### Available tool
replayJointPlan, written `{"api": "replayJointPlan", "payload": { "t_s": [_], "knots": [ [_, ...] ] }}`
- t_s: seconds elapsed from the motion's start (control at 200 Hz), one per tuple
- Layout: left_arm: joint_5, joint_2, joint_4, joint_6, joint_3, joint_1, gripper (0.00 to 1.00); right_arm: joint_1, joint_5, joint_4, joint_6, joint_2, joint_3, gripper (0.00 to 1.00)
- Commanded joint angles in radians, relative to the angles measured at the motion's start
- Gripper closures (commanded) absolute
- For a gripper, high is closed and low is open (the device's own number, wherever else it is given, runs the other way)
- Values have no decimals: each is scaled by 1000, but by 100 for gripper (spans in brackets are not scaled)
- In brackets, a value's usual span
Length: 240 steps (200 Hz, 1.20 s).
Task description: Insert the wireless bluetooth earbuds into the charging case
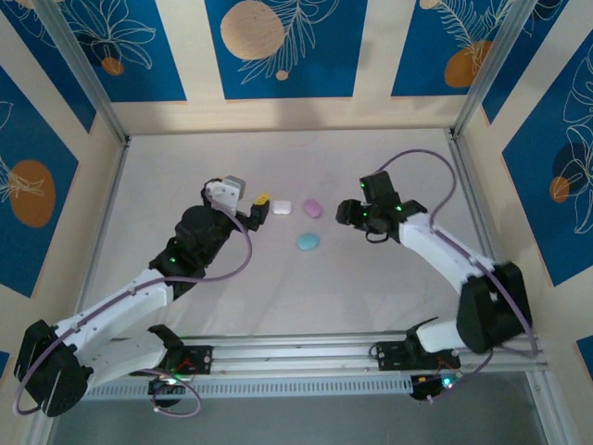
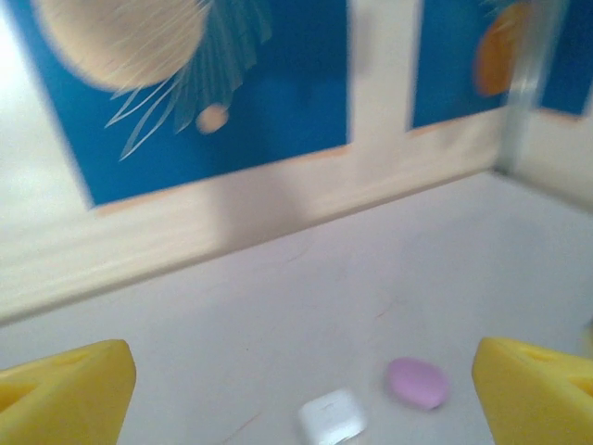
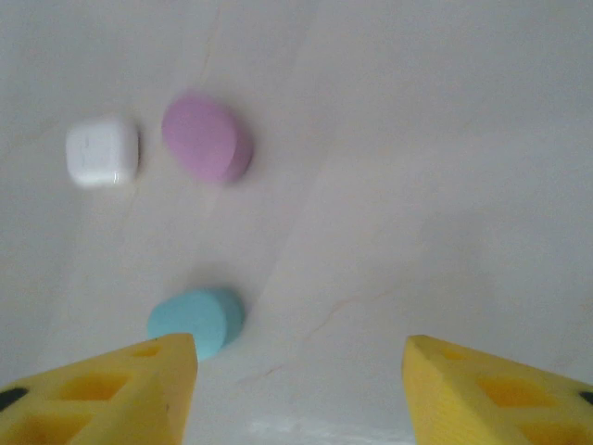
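Three shut, pebble-like charging cases lie mid-table: a white case (image 1: 282, 207), a pink case (image 1: 313, 208) and a light blue case (image 1: 308, 242). The earbuds are out of view. My left gripper (image 1: 260, 205) hovers just left of the white case, open and empty. In its wrist view, the white case (image 2: 332, 416) and pink case (image 2: 417, 383) lie between the yellow fingers (image 2: 69, 394). My right gripper (image 1: 342, 213) sits right of the pink case, open and empty. Its wrist view shows the blue case (image 3: 196, 321) by the left finger (image 3: 111, 394), the pink case (image 3: 207, 137) and white case (image 3: 102, 151) beyond.
The table surface (image 1: 371, 278) is pale grey, ringed by cream walls with blue patterned panels (image 1: 278, 46). Metal frame posts (image 1: 88, 79) stand at the back corners. A rail (image 1: 296, 357) with the arm bases runs along the near edge.
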Motion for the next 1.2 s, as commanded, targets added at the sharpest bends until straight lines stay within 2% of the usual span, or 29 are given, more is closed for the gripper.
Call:
{"api": "replayJointPlan", "payload": {
  "t_s": [0.0,0.045,0.09,0.235,0.3,0.36,0.44,0.5,0.575,0.6,0.72,0.785,0.87,0.94,0.99,1.035,1.07,1.13,1.196],
  "knots": [
    [-168,8,-103,-82,-57,109,0,-38,391,140,-256,-79,-128,27],
    [-173,5,-123,-115,-81,169,0,-88,416,261,-319,-83,-193,24],
    [-189,4,-130,-138,-99,216,0,-147,374,363,-376,-70,-252,24],
    [-251,40,-82,-79,-155,305,0,-326,99,567,-400,23,-337,24],
    [-265,73,-56,-37,-171,327,0,-356,-4,712,-437,55,-384,24],
    [-254,105,-18,-18,-196,345,0,-372,-89,770,-484,62,-396,26],
    [-242,146,65,-8,-240,360,0,-392,-198,967,-514,52,-467,25],
    [-221,173,174,19,-292,364,0,-427,-313,968,-512,48,-470,27],
    [-193,217,378,42,-372,378,0,-431,-395,998,-538,35,-492,28],
    [-191,222,392,45,-377,379,0,-426,-417,1007,-552,29,-501,28],
    [-82,278,583,64,-421,411,0,-374,-373,1037,-591,12,-528,27],
    [-59,321,650,84,-419,425,0,-374,-358,1079,-576,15,-543,27],
    [28,391,745,116,-422,455,0,-411,-365,1066,-518,36,-519,27],
    [56,479,848,103,-436,473,0,-405,-414,1213,-539,100,-564,27],
    [59,566,967,102,-453,478,0,-359,-314,1331,-559,150,-602,26],
    [41,623,1080,113,-468,477,0,-361,-257,1369,-531,182,-609,24],
    [42,595,1040,95,-469,482,0,-358,-213,1380,-512,199,-597,23],
    [29,566,924,72,-429,493,0,-359,-166,1214,-490,192,-522,21],
    [21,553,738,53,-338,505,0,-391,-191,1220,-463,192,-524,5]
  ]
}}
